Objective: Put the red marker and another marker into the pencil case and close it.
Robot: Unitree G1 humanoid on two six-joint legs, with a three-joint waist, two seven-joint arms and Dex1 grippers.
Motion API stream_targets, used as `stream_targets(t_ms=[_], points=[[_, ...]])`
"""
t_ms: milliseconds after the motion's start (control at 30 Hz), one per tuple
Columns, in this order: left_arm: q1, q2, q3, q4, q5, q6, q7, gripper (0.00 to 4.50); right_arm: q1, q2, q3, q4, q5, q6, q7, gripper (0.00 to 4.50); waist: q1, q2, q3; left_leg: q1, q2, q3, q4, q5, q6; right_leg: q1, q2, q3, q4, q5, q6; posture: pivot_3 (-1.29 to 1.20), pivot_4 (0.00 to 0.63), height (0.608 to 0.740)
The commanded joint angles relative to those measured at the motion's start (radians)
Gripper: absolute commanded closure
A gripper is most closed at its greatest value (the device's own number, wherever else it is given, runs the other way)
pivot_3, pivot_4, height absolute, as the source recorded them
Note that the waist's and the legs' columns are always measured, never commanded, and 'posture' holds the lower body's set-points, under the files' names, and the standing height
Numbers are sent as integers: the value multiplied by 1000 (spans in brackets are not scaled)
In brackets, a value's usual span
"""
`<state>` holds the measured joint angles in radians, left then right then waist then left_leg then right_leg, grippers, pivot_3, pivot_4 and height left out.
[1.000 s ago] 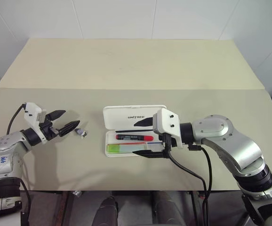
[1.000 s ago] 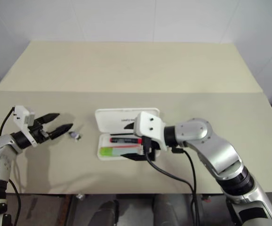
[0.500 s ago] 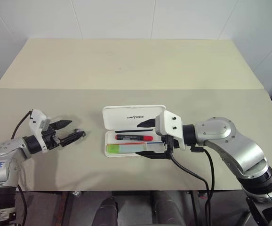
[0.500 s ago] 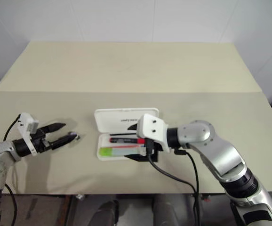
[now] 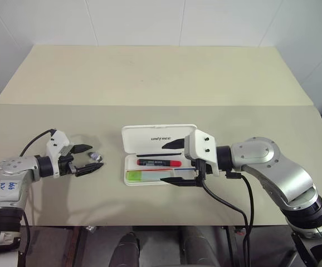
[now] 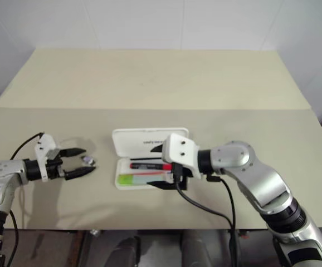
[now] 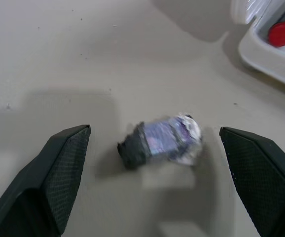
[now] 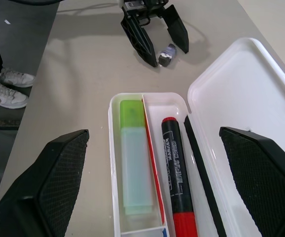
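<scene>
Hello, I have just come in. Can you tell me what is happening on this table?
A humanoid robot is packing a white pencil case, which lies open on the table. The red marker and the lime-green marker already lie inside it. The right hand hovers open at the case. The left hand, also open, frames a small crumpled scrap lying left of the case. The lid is not yet closed.

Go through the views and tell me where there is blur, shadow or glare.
Left wrist view: the small wrapped object is blurred, with a soft shadow beside it. Right wrist view: sharp; the markers in the case are crisp, and the left end effector casts a shadow on the table. Eye views: even light, soft shadows beside the case and under the arms; no strong glare.
</scene>
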<state>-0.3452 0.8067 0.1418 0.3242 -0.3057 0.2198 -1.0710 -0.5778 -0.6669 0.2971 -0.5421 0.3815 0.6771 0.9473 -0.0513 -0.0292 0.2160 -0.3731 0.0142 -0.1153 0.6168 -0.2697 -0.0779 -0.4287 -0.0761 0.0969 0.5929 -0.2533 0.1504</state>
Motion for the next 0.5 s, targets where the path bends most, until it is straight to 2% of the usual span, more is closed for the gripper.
stream_targets(t_ms=[33,500], points=[[-31,-8,-12,18,18,-39,-6,0,-7,-4,-19,-30,-2,-6,-10,16,-1,0,0,0,0,0,0,0,0,0,0,0,0,0,0,0,150,740],[8,32,-21,-37,12,57,-38,0,12,-25,-31,-46,-2,-3,-20,16,-4,0,0,1,0,0,0,0,0,0,0,0,2,0,0,0,150,740]])
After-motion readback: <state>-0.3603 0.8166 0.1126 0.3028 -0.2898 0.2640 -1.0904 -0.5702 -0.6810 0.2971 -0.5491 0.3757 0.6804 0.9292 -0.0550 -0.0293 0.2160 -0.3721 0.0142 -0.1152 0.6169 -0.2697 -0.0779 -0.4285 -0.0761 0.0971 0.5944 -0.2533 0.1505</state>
